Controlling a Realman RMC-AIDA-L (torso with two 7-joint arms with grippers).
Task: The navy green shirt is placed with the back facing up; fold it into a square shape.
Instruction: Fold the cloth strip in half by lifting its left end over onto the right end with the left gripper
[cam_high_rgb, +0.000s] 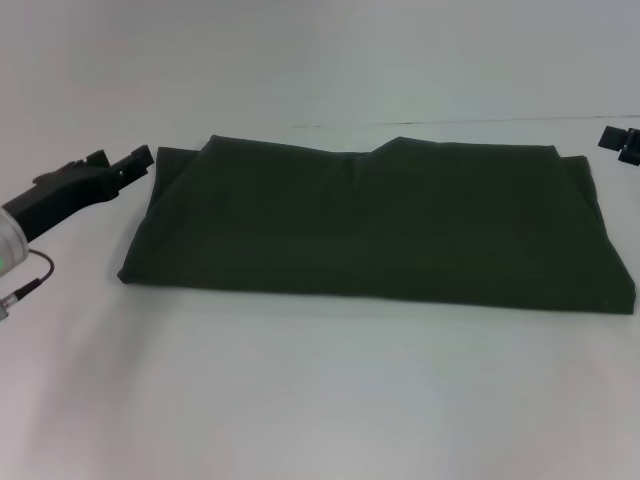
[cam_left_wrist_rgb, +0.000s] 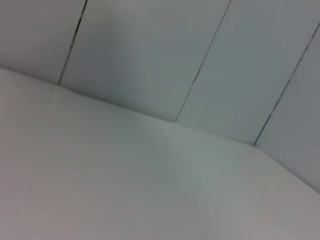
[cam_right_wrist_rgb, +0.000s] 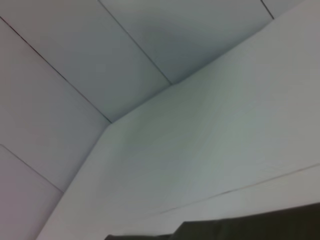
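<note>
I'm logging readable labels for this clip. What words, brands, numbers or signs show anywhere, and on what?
None can be read. The dark olive-green folded cotton shirt shows only plain fabric, and the white table, left pincer and right pincer carry no legible marking.

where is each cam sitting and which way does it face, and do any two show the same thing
Head view: on the robot's head, looking forward and down at the navy green shirt on the white table; left tool and right tool show at the edges.
Left wrist view: looks over bare table toward the wall panels; no body shows.
Right wrist view: the same, plus the shirt's edge.
Shared: head and right wrist both show the shirt.
</note>
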